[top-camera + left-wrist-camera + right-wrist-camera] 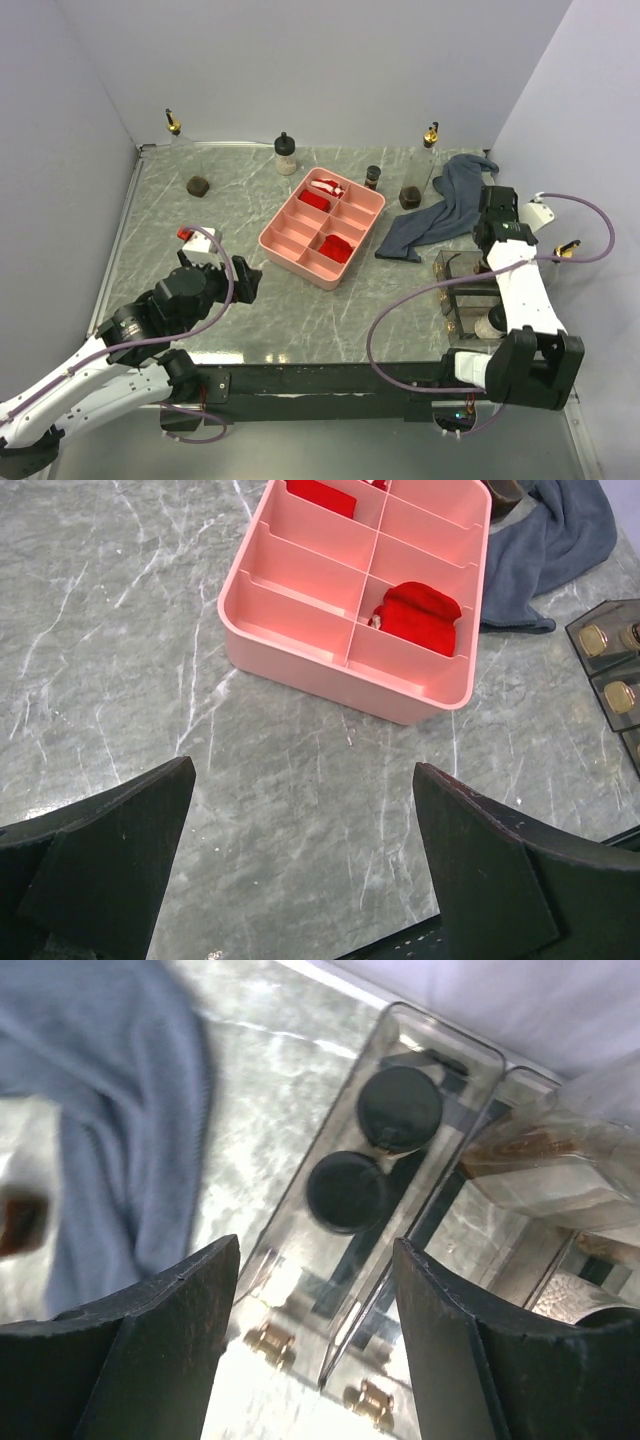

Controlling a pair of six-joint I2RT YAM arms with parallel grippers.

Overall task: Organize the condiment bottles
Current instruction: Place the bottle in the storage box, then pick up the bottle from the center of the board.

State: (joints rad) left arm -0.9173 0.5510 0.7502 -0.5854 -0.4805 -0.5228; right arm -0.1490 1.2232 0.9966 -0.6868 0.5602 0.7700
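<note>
Several condiment bottles stand along the back: a tall clear one with a gold spout (173, 125), a black-capped cream one (286, 153), a small dark bottle (372, 178) and a tall gold-spouted one (428, 150). My left gripper (245, 280) is open and empty over bare table (304, 780). My right gripper (492, 232) is open and empty (318, 1260) above clear organizer bins (470, 290). One bin (300, 1240) holds two black-capped bottles (400, 1108) (346, 1190). Gold bin knobs show below my fingers.
A pink divided tray (290, 245) with red items sits mid-table and shows in the left wrist view (300, 655). A blue-grey cloth (440, 215) lies right of it, next to the bins. A red piece is part of my left arm. Walls close in on three sides.
</note>
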